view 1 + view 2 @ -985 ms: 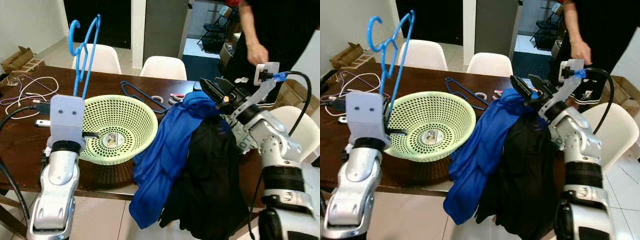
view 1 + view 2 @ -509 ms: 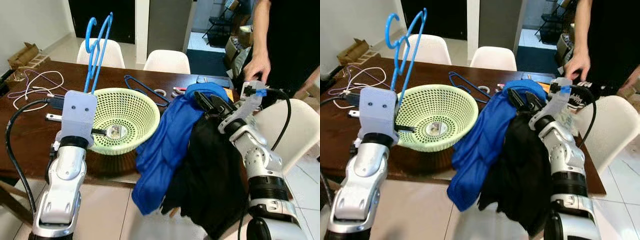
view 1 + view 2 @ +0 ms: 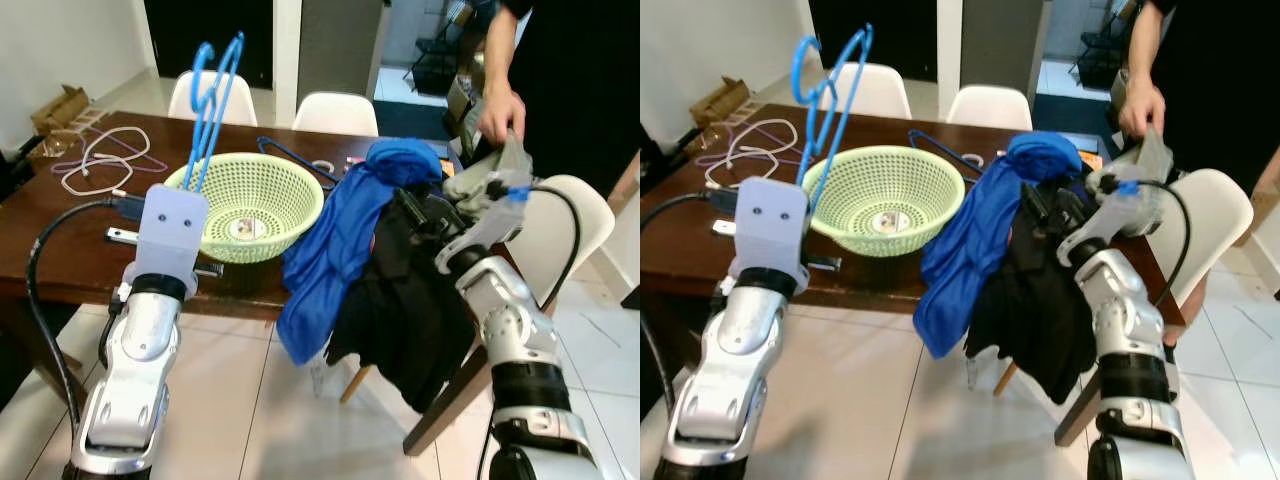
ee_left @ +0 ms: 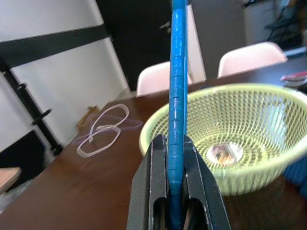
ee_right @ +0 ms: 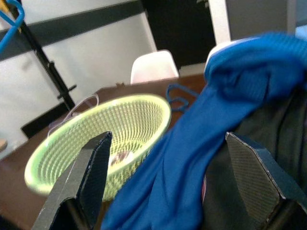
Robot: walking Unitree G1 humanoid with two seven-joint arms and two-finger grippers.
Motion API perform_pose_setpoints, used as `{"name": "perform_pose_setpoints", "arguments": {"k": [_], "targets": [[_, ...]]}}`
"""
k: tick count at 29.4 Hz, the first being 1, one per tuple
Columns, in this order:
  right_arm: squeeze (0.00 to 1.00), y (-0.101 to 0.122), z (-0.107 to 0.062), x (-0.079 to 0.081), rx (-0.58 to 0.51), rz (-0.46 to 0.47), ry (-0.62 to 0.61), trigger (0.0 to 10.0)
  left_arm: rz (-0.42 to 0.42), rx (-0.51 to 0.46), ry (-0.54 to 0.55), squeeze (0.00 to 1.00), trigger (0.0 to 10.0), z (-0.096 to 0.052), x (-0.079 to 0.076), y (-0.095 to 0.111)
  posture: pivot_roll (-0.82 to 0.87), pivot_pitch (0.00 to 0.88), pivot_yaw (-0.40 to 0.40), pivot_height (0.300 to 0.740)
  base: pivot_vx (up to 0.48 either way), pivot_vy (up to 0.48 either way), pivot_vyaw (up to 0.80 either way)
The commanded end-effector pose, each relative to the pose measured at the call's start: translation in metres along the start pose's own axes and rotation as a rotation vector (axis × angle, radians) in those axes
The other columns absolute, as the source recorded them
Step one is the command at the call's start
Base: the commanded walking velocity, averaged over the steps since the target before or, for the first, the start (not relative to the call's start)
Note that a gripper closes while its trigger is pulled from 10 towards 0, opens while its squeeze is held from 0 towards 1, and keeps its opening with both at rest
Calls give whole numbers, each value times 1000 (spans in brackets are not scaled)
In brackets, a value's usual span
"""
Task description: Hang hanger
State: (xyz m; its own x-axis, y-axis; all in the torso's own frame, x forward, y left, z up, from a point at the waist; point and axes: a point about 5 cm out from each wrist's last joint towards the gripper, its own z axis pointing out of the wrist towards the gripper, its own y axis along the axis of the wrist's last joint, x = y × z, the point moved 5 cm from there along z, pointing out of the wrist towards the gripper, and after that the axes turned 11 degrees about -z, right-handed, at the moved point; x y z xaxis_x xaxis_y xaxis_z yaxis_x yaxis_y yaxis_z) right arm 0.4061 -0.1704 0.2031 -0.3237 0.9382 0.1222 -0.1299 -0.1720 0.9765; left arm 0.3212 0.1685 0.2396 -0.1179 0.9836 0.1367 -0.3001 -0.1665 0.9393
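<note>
Above the near edge of the dark wooden counter (image 3: 60, 255), a blue plastic hanger (image 3: 212, 105) stands upright, its lower bar clamped between the closed fingers of the left pincer (image 4: 175, 187), hook uppermost. Compared with a second ago, the whole scene sits higher in the picture: more floor shows and the counter's front edge is now in view, which reads as the robot backing away or straightening up with the hanger in hand, not as the things moving. That suggests the carrying stage, with the hanging itself not yet done and no rail visible.

Just beyond the hanger sits a pale green mesh basket (image 3: 262, 180), and a second, darker blue hanger (image 3: 293, 158) lies flat on the counter behind it. The right pincer (image 5: 168, 177) is spread wide and holds nothing; it sits against a blue garment (image 3: 335, 245) and a black garment (image 3: 400, 310) draped together at the counter's corner. A person (image 3: 575, 80) in black stands beyond a white chair (image 3: 540, 230), one hand (image 3: 500, 115) on a grey cloth.
</note>
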Motion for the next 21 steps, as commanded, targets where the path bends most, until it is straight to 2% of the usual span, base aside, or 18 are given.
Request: {"name": "perform_pose_setpoints", "arguments": {"k": [1, 5, 7, 8, 10, 12, 16, 21], "targets": [[0, -11, -5, -8, 39, -42, -38, 10000, 1, 1, -33, 0, 10000, -1, -8, -1, 85, 0, -54, 740, -326, 0, 0], [0, -14, -6, -9, 53, -58, -49, 10000, -1, 3, -39, 0, 10000, -1, -9, -1, 85, 0, -54, 740, -326, 0, 0], [0, -28, -10, -18, 119, -121, -93, 10000, -25, 22, -99, 0, 10000, -5, -20, -6, 85, 0, -54, 740, -321, 0, 0], [0, -28, -10, -18, 119, -121, -93, 10000, -25, 22, -99, 0, 10000, -5, -20, -6, 85, 0, -54, 740, -319, 0, 0], [0, -43, -16, -25, 184, -184, -125, 10000, -56, 64, -232, 0, 10000, -15, -42, -18, 83, 0, -51, 740, -129, 0, 0], [0, -53, -21, -29, 220, -214, -139, 10000, -70, 110, -333, 0, 10000, -27, -57, -31, 83, 0, -49, 740, 0, 0, 0], [0, -61, -26, -32, 249, -244, -147, 10000, -78, 151, -369, 0, 10000, -36, -60, -42, 82, 0, -48, 740, 0, 0, 0], [0, -59, -25, -25, 217, -237, -101, 10000, -50, 165, -277, 0, 10000, -36, -41, -48, 90, 0, -53, 740, 0, 0, 0]]}}
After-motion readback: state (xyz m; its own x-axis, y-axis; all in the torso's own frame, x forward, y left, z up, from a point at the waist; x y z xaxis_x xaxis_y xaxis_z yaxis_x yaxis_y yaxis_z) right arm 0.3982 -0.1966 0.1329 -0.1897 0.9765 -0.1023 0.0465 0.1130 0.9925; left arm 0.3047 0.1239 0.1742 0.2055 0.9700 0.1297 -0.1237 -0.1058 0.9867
